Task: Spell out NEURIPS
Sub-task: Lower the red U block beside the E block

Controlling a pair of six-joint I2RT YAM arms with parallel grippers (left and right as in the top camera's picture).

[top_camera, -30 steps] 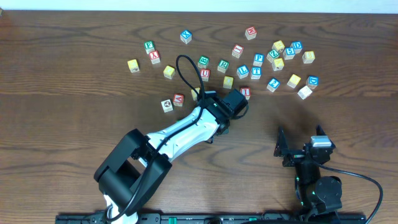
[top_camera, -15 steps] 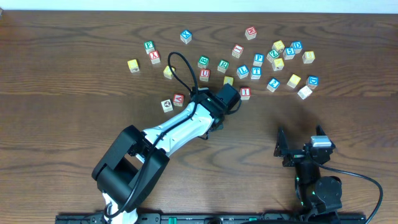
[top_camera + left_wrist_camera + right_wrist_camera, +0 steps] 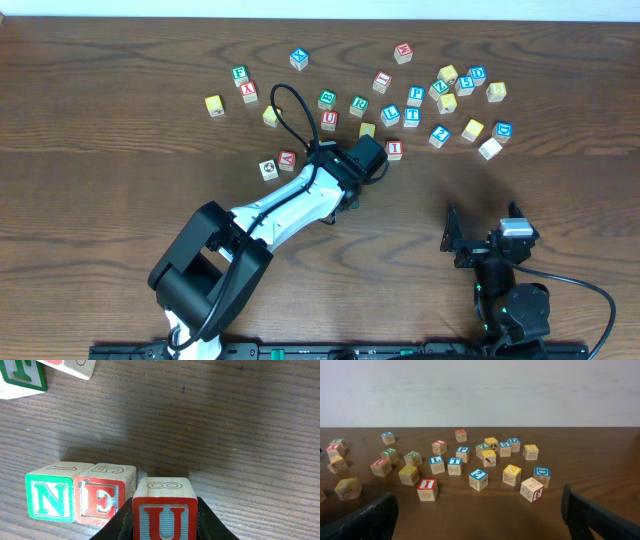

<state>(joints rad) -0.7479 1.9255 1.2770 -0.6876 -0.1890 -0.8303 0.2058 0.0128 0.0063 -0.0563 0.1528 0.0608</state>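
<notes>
Reaching over the table (image 3: 100, 200), the left gripper (image 3: 165, 527) pinches the red U cube (image 3: 164, 491) just beside the red E cube (image 3: 100, 502); the right gripper (image 3: 480, 520) sits low, jaws wide apart.

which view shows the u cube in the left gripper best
Left wrist: the red U cube sits large between the fingers of the left gripper, beside the E cube. Overhead, the gripper hides it; the right wrist view doesn't show it.

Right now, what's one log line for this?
left gripper: shut on U cube | row: N cube, E cube | right gripper: open, empty
</notes>
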